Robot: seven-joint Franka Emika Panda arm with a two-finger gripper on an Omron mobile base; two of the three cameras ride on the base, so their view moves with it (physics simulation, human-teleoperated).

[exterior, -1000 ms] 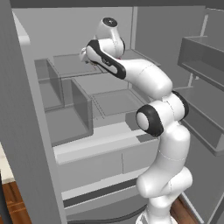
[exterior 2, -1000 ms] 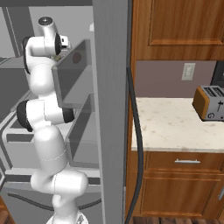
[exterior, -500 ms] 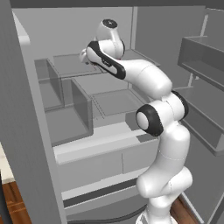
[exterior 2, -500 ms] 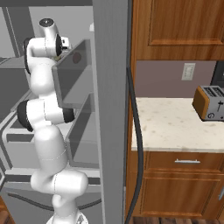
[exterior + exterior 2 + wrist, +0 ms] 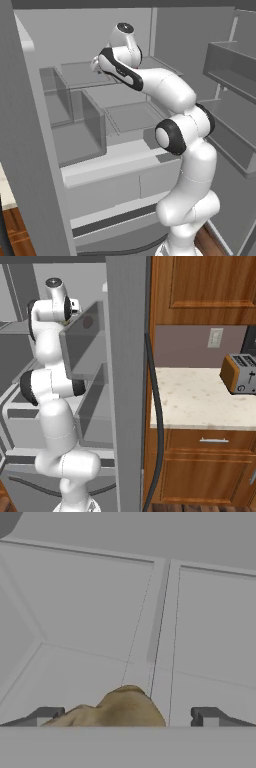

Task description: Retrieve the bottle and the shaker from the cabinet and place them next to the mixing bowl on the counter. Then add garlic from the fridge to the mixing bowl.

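Observation:
A tan garlic bulb [image 5: 123, 708] lies on the white fridge shelf [image 5: 90, 612], low in the hand view. It sits between my two dark fingertips [image 5: 48, 714], which stand wide apart on either side without touching it. My gripper [image 5: 127, 717] is open. In the left base view the arm reaches up and leftward into the open fridge, with the gripper [image 5: 96, 64] over the upper shelf [image 5: 80, 75]. The right base view shows the hand [image 5: 70, 308] behind a clear door bin. The bottle, the shaker and the mixing bowl are out of view.
Clear bins [image 5: 92, 117] stand on the shelves below the hand. Door shelves [image 5: 230, 60] jut out at the right. The grey fridge wall [image 5: 127, 381] splits the right base view. Beyond it, a toaster [image 5: 240, 373] sits on a speckled counter [image 5: 200, 401] with wooden cabinets above and below.

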